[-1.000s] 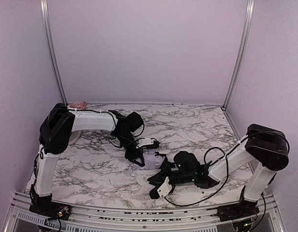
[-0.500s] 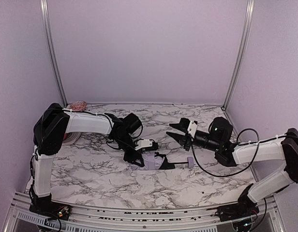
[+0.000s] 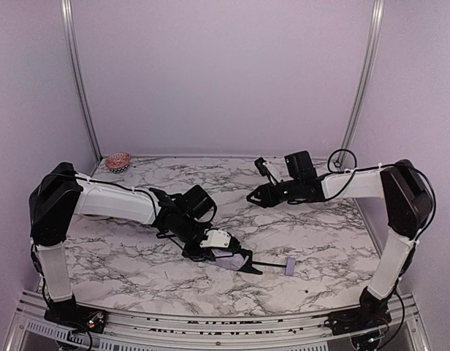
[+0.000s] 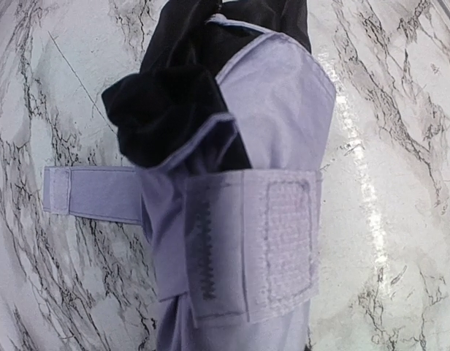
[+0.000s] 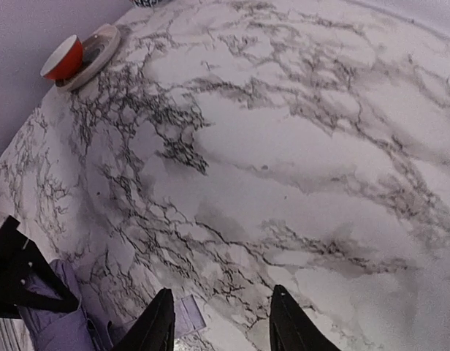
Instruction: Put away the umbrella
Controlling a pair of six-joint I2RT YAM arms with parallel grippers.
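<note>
The umbrella [image 3: 238,257] lies low centre on the worktop [image 3: 320,219]; the left end effector [image 3: 226,251] appears to pinch its bundled fabric, though its fingers are unseen. The right end effector [image 5: 222,292] hangs spread and empty, well apart. Risk: the strap [image 4: 276,241] lifts and the folds spring loose.

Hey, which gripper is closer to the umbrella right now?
Left. The left gripper sits on the umbrella, gripping its bundled fabric; the right gripper is open, further back and just right of centre, clear of it.
</note>
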